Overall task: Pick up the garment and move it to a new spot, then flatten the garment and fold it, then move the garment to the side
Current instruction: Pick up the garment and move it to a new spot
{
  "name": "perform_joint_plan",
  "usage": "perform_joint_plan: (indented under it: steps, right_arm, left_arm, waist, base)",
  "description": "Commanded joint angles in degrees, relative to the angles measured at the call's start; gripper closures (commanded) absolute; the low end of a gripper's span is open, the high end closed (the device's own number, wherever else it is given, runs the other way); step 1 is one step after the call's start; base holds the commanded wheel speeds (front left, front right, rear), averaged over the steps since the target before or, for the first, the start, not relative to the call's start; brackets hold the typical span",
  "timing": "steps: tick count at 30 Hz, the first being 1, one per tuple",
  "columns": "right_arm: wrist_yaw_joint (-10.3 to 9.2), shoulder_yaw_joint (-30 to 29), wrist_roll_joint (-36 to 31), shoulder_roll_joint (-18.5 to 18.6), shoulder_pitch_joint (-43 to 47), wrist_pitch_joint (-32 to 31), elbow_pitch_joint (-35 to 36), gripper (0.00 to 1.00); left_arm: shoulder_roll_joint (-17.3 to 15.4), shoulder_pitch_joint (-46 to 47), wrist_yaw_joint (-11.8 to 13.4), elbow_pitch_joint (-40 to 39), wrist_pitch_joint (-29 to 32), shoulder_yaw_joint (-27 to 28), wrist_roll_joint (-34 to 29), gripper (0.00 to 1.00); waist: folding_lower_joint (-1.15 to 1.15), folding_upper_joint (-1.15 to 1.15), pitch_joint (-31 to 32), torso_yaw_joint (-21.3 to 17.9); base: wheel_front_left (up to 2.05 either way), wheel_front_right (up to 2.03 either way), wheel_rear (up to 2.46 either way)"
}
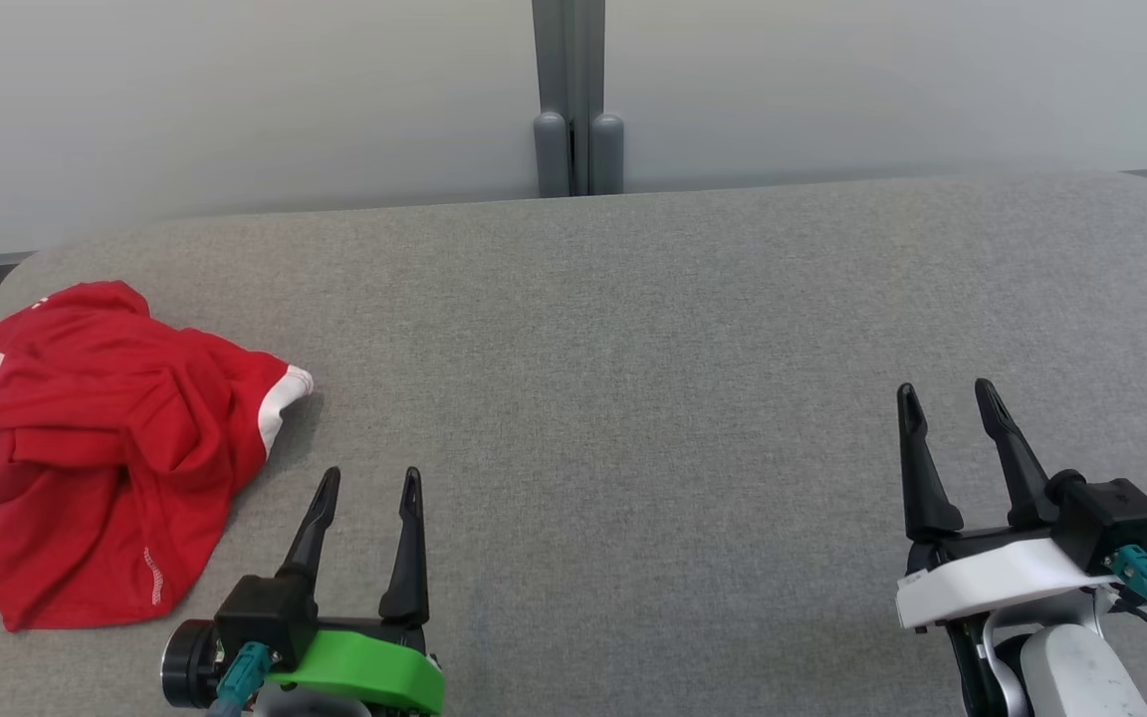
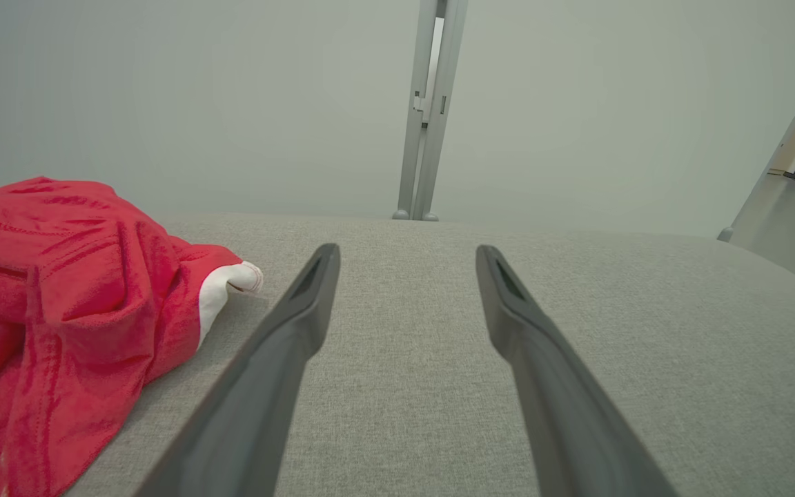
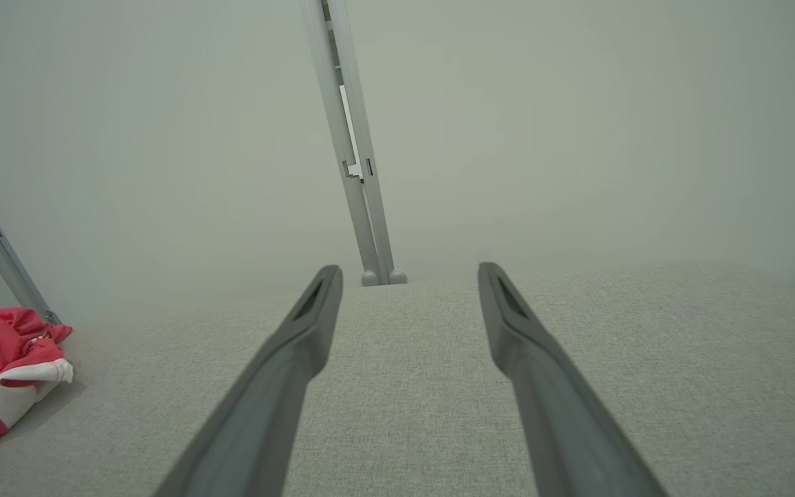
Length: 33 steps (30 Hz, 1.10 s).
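garment (image 1: 106,448) heaped far left — left arm (image 1: 364,679), right arm (image 1: 1081,677) low — jaws spread, empty.

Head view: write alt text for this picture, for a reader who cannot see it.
A crumpled red garment with white trim lies at the left edge of a grey fabric surface. The left gripper and the right gripper stand open and empty near the front, the left one close beside the garment but not touching it.
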<state>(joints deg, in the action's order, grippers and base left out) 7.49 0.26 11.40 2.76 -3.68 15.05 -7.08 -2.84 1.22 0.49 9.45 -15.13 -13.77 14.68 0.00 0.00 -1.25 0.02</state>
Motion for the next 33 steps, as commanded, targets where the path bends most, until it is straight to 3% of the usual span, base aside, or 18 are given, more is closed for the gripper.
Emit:
perform_joint_plan:
  steps: [1, 10, 33]
  right_arm:
    - [0.00, -0.08, 0.36, 0.22, 0.12, 0.19, -0.12, 0.00]
    - [0.00, 1.08, 0.92, 0.21, 0.92, 0.19, -0.58, 0.00]
    - [0.00, 5.23, 1.98, 0.22, 0.99, 0.19, -2.13, 0.00]
  left_arm:
    - [-0.10, 0.35, -0.03, 0.27, -0.04, 0.22, 0.26, 0.00]
    - [-0.10, 0.19, 0.98, 0.83, -0.04, 0.88, -0.33, 0.00]
    - [-0.09, -0.09, 1.56, 0.39, -0.02, 6.45, -0.41, 0.00]
  waist:
    - [0.00, 0.00, 0.05, 0.35]
    - [0.00, 0.00, 0.29, 5.08]
    - [0.00, 0.00, 0.20, 24.80]
  base:
    - [0.00, 0.00, 0.00]
    - [0.00, 0.00, 0.00]
    - [0.00, 0.00, 0.00]
